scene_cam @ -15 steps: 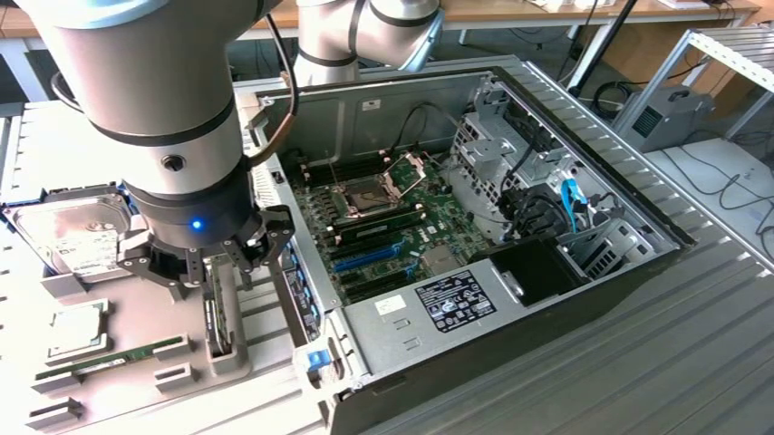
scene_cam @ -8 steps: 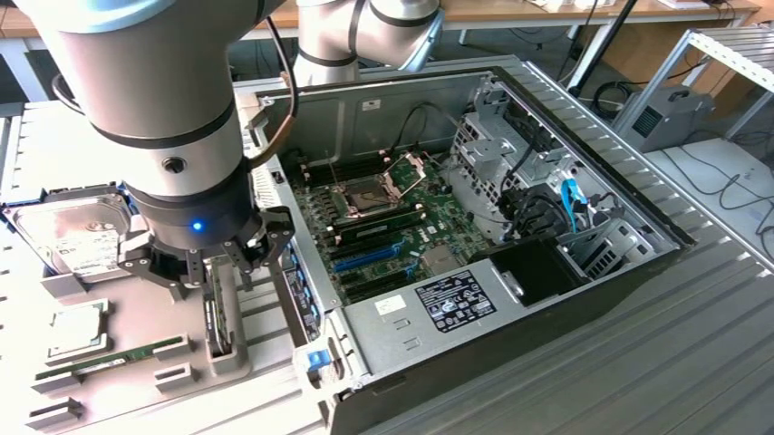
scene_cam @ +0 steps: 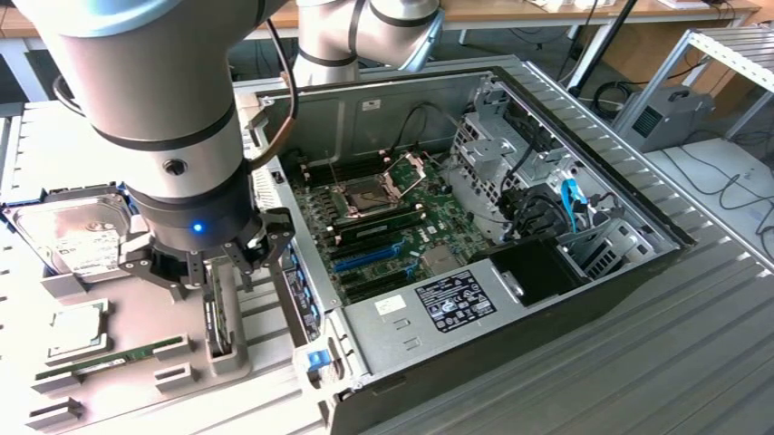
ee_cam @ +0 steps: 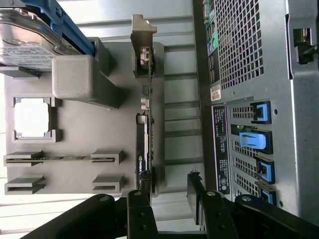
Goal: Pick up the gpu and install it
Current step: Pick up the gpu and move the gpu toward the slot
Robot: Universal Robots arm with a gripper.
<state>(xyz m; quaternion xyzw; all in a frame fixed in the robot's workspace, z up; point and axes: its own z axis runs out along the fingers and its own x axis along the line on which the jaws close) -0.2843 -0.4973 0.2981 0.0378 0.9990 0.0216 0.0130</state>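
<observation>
Here, the arm's black fingers [ee_cam: 195,194] stand apart, gripping nothing, poised just over one end of the thin dark gpu card [scene_cam: 219,322] with its silver end bracket. The card stands on edge in a slot of the grey plastic holder tray [scene_cam: 133,385]. Beyond it the same tray holds a narrow green memory stick [scene_cam: 115,356], a square silver processor chip [scene_cam: 75,328] and a silver hard drive with a white label [scene_cam: 79,231]. On the exterior view's right, the open black computer case [scene_cam: 532,299] rests on the ribbed grey counter [scene_cam: 629,362], green motherboard [scene_cam: 387,208] exposed.
</observation>
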